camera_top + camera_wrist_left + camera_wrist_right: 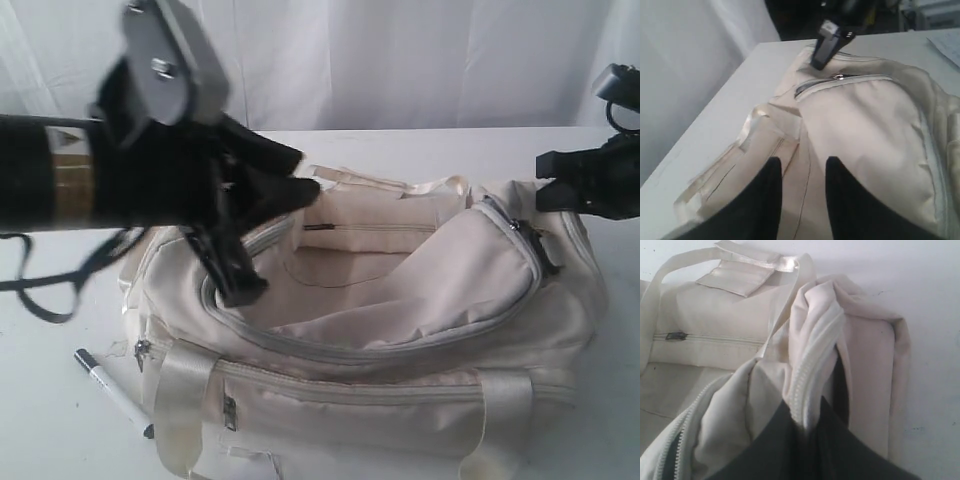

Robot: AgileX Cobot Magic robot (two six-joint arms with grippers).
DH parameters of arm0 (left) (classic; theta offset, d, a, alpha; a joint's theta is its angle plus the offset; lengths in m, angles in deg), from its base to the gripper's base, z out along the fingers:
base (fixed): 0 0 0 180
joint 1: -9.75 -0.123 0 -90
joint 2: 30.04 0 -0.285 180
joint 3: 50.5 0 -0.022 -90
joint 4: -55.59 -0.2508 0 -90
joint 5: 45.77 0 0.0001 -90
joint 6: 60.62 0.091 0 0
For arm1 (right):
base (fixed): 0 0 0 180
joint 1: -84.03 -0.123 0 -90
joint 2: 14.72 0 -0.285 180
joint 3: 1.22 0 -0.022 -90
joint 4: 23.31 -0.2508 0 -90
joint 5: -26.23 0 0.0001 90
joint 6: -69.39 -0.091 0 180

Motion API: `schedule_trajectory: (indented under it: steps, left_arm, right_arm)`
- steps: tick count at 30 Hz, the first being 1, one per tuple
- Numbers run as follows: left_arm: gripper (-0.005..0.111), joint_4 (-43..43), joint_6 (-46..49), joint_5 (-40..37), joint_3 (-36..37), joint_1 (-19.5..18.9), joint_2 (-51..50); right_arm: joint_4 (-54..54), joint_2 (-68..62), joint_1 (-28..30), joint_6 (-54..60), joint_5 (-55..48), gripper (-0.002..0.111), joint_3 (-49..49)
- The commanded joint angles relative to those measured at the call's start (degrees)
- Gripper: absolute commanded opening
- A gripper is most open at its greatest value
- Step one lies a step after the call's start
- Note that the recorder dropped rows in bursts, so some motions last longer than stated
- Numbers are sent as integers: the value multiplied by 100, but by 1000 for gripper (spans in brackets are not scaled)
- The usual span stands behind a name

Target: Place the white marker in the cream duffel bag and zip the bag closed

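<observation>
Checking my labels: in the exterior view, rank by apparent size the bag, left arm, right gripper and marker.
cream duffel bag
left arm, though nearness to the camera inflates it
right gripper
white marker, smallest

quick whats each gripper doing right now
left gripper: open, holding nothing
right gripper: closed, pinching the zippered edge of the cream duffel bag

The black left arm (60, 175) bears a brass band (70, 190), a grey screwed bracket (175, 55) and a loose cable (105, 262). The right gripper (556, 180) is black.
</observation>
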Motion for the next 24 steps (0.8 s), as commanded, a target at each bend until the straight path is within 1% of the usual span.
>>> schedule_trajectory:
  steps: [1, 3, 6, 7, 8, 11, 13, 17, 21, 24]
  left_arm:
    - [36, -64, 798, -576, -577, 884, -878]
    - [36, 96, 1139, -838, -825, 1172, -1206]
    - [36, 563, 1888, -1053, -1200, 1431, -1625]
    - [36, 725, 2297, -1084, -1491, 1506, -1898]
    - [36, 775, 2405, -1084, -1638, 1546, -2035]
    - [36, 896, 2428, -889, -2202, 1559, -2518]
    - [36, 907, 2428, -799, -2426, 1559, -2662]
    - [36, 965, 2439, -762, -2511, 1559, -2841]
    - [36, 1101, 2470, -751, -2525, 1559, -2929]
    - [36, 1211, 2572, -592, -2703, 1559, -3026]
  right_arm:
    - [-65, -214, 50, 63, 86, 7, -40]
    - [-65, -276, 50, 63, 86, 7, -40]
    - [-174, -359, 50, 63, 163, 7, -57]
    - [-174, -383, 50, 63, 17, 7, -109]
    - [-201, -383, 50, 63, -74, 7, -108]
    - [-334, -371, 50, 197, -744, 1, -182]
    - [-339, -301, 50, 197, -833, 0, -182]
    - [-517, 120, 50, 239, -1002, 0, -182]
    - [-661, 535, 50, 317, -1391, 0, -182]
    - [-674, 696, 50, 268, -1623, 0, -172]
